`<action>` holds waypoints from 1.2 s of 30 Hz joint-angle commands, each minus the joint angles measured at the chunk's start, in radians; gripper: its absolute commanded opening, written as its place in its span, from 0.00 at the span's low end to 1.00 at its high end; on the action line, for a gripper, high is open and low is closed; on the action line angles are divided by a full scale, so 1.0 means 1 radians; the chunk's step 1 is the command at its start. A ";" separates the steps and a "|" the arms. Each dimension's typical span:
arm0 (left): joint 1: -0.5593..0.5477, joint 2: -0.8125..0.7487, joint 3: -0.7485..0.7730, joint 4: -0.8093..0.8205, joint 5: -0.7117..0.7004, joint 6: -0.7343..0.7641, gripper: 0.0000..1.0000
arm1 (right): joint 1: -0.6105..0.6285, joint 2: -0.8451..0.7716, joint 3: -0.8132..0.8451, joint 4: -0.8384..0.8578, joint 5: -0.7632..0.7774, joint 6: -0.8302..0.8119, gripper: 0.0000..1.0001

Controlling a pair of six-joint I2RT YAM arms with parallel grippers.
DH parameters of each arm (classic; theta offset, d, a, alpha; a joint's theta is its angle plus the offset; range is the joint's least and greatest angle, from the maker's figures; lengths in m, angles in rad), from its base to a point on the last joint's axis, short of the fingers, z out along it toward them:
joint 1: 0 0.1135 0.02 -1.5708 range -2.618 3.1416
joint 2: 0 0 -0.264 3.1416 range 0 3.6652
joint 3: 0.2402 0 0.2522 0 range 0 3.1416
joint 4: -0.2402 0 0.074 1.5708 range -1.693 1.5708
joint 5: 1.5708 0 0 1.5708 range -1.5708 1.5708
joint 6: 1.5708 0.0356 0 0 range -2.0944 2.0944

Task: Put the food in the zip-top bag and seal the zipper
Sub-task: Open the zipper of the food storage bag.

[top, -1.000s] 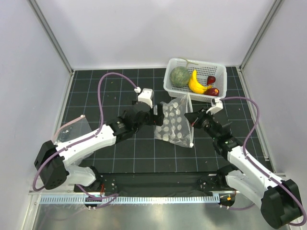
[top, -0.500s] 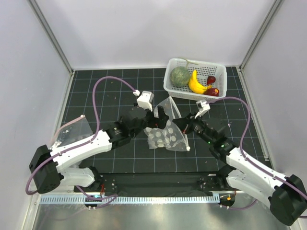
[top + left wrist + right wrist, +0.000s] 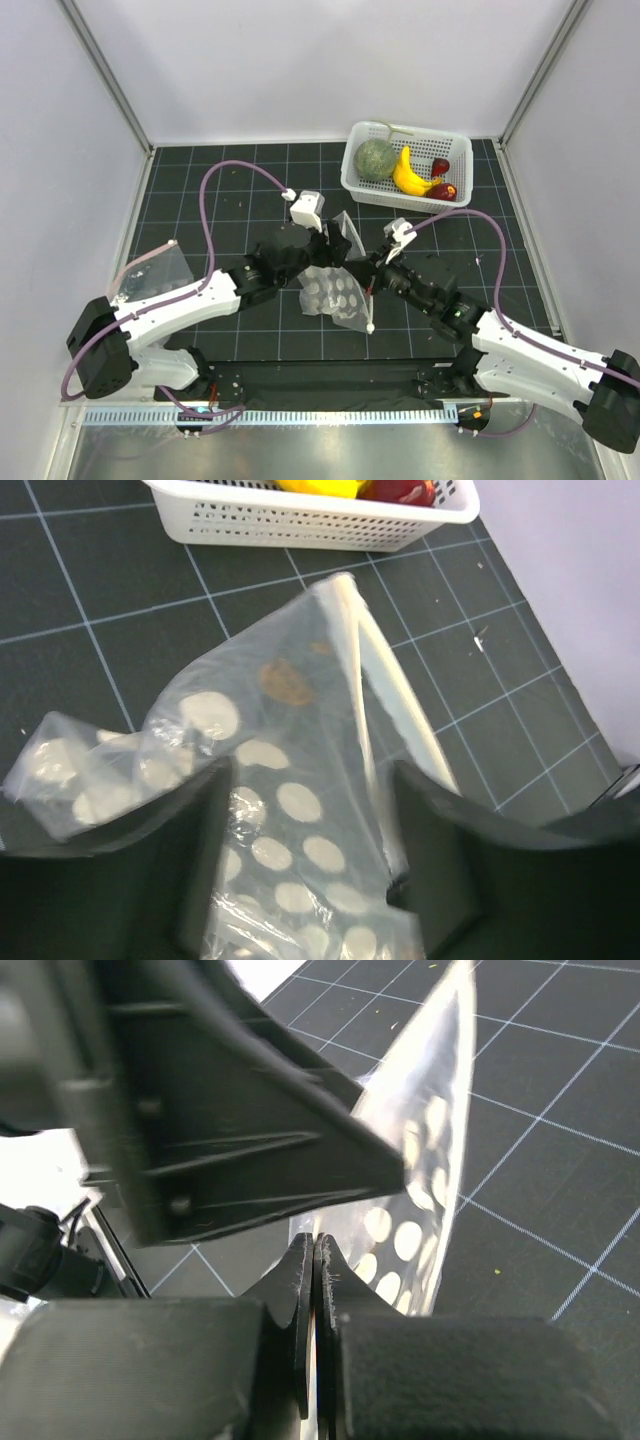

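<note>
The zip-top bag (image 3: 335,288), clear with white dots, is held up off the black mat at the centre. My right gripper (image 3: 372,272) is shut on its mouth edge by the pale zipper strip (image 3: 370,308); in the right wrist view the jaws (image 3: 313,1250) pinch the thin film of the bag (image 3: 425,1170). My left gripper (image 3: 325,250) is open, its fingers (image 3: 205,865) standing wide on either side of the bag (image 3: 290,800), with the zipper (image 3: 395,695) running past the right finger. The melon (image 3: 375,158), banana (image 3: 408,175) and dark-red fruits (image 3: 443,189) lie in the white basket (image 3: 455,150).
The basket stands at the back right and also shows in the left wrist view (image 3: 300,520). A second clear plastic sheet (image 3: 150,272) lies at the left edge of the mat. Grey walls close in the left, right and back sides.
My right arm has carried the bag away from the basket, to the left and nearer the front. The bag has turned and hangs more crumpled between the two grippers.
</note>
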 commanded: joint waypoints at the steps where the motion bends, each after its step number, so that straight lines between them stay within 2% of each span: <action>1: -0.003 0.018 0.018 0.038 -0.023 0.001 0.61 | 0.040 -0.008 0.050 0.023 0.073 -0.063 0.01; 3: -0.003 0.020 0.018 0.038 -0.020 0.005 0.52 | 0.048 -0.006 0.052 0.021 0.078 -0.073 0.01; 4: -0.003 0.020 0.018 0.038 -0.020 0.008 0.40 | 0.055 -0.005 0.053 0.023 0.078 -0.077 0.01; 5: -0.003 0.020 0.018 0.038 -0.020 0.013 0.34 | 0.060 -0.002 0.056 0.020 0.078 -0.080 0.02; 6: -0.003 0.021 0.018 0.038 -0.020 0.020 0.27 | 0.064 0.000 0.058 0.020 0.075 -0.088 0.08; 7: -0.003 0.022 0.018 0.038 -0.017 0.025 0.13 | 0.066 0.003 0.058 0.021 0.069 -0.088 0.15; 8: -0.003 0.023 0.022 0.038 -0.006 0.034 0.06 | 0.066 0.010 0.058 0.031 0.058 -0.090 0.26; 9: -0.003 0.025 0.025 0.035 0.003 0.057 0.00 | 0.066 0.013 0.059 0.032 0.041 -0.090 0.50; 10: -0.003 0.025 0.028 0.030 0.011 0.068 0.00 | 0.066 0.016 0.062 0.031 0.046 -0.090 0.58; 12: -0.003 0.026 0.041 0.003 0.003 0.080 0.00 | 0.068 0.010 0.067 0.017 0.075 -0.087 0.65; 19: -0.003 0.047 0.097 -0.075 -0.005 0.097 0.00 | 0.068 -0.120 0.030 -0.023 0.217 -0.096 0.68; 25: -0.003 0.052 0.118 -0.126 -0.035 0.099 0.00 | 0.068 -0.168 0.041 -0.064 0.208 -0.117 0.69; 29: -0.005 0.026 0.114 -0.134 -0.041 0.103 0.00 | 0.066 -0.112 0.070 -0.114 0.311 -0.102 0.68; 36: -0.003 -0.011 0.106 -0.134 -0.031 0.105 0.00 | 0.068 0.055 0.142 -0.161 0.303 -0.094 0.54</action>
